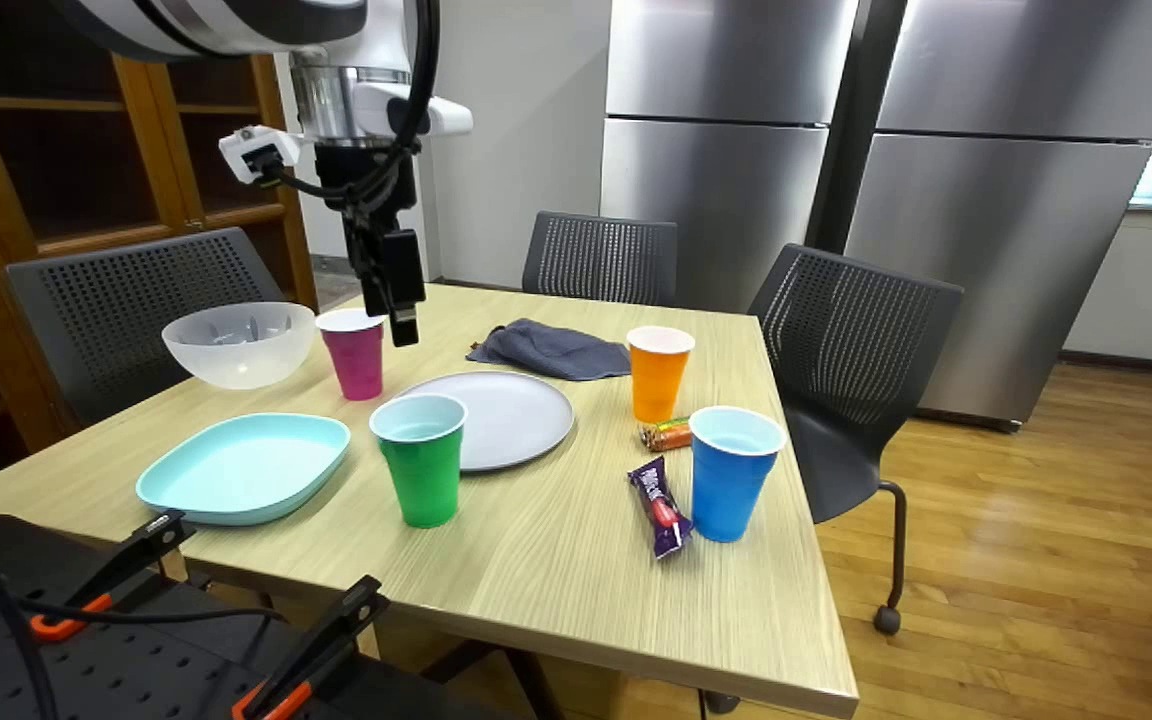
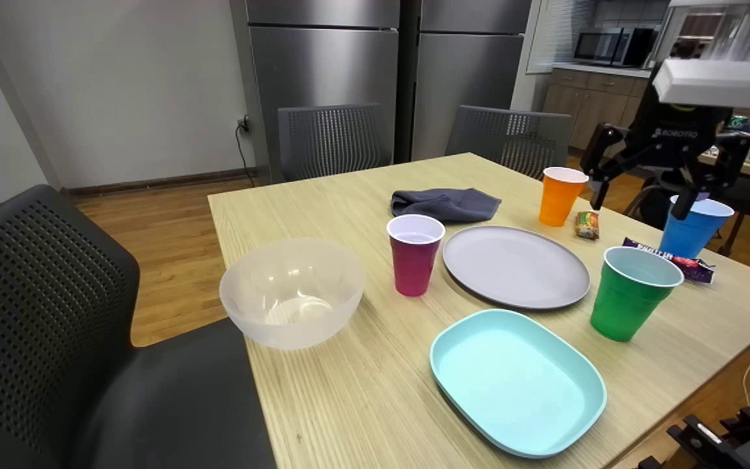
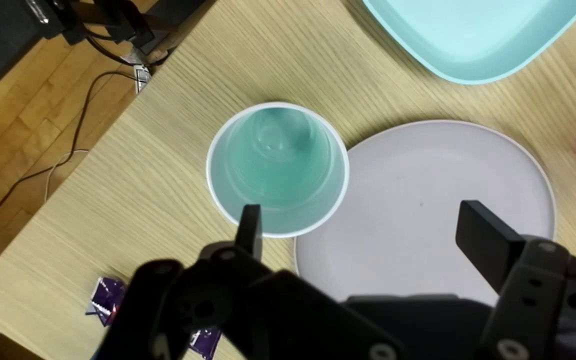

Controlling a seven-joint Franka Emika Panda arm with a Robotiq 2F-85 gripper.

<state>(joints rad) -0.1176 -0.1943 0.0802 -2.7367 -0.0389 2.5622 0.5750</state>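
A: In the wrist view, how does the claw (image 3: 360, 222) stand?
B: Its fingers are spread wide with nothing between them, over the lavender-gray dinner plate (image 3: 418, 200). The green plastic cup (image 3: 278, 160) lies off ahead, toward the finger at picture left, whose tip overlaps the cup's white rim.
A: Overlaps, or touches?
B: Only overlaps. In an exterior view the claw (image 2: 640, 205) hangs higher than the cup (image 2: 632, 303), with a gap showing between.
A: And the cup's axis?
B: Vertical. In an exterior view the cup (image 1: 423, 470) stands upright on the tabletop (image 1: 556, 560), just beside the plate, mouth up, lower than the claw. Being round, it offers the same width from every side.
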